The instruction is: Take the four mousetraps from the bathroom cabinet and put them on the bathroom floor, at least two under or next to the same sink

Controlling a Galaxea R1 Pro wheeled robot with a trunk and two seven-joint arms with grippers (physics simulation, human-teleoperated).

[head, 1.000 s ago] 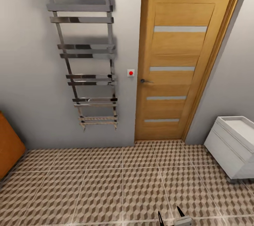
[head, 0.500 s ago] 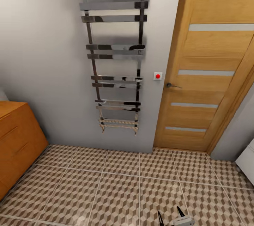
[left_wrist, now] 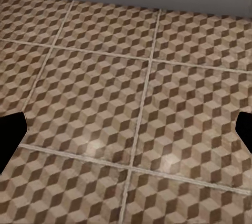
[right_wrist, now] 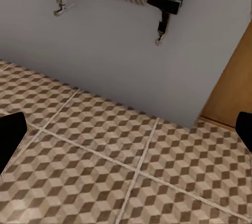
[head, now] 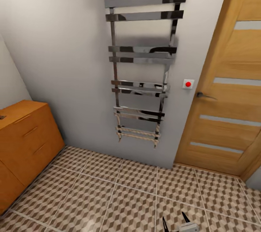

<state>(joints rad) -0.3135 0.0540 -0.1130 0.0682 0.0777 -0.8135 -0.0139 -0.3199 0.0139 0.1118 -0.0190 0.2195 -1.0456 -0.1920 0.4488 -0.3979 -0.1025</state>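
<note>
The orange-brown cabinet (head: 27, 139) stands against the left wall, its drawer fronts shut and slim bar handles showing. The cube-patterned bathroom floor (head: 123, 195) spreads in front of it and also appears beneath both wrist cameras (left_wrist: 131, 103) (right_wrist: 105, 171). The sink is out of view. My right gripper (head: 176, 222) pokes in at the lower edge of the head view, its two dark fingers spread above the tiles. In each wrist view the gripper (left_wrist: 126, 135) (right_wrist: 128, 132) stands open, with dark fingertips at opposite edges and only floor between them.
A chrome ladder towel rail (head: 141, 65) hangs on the grey wall ahead. To its right are a small wall switch with a red button (head: 187, 84) and a wooden door (head: 228, 91) with a lever handle. A small dark item (head: 1, 117) lies on the cabinet top.
The head camera has swung left: the cabinet now shows much more, the towel rail and door have slid right, and the white drawer unit has left the picture. The gripper keeps its place.
</note>
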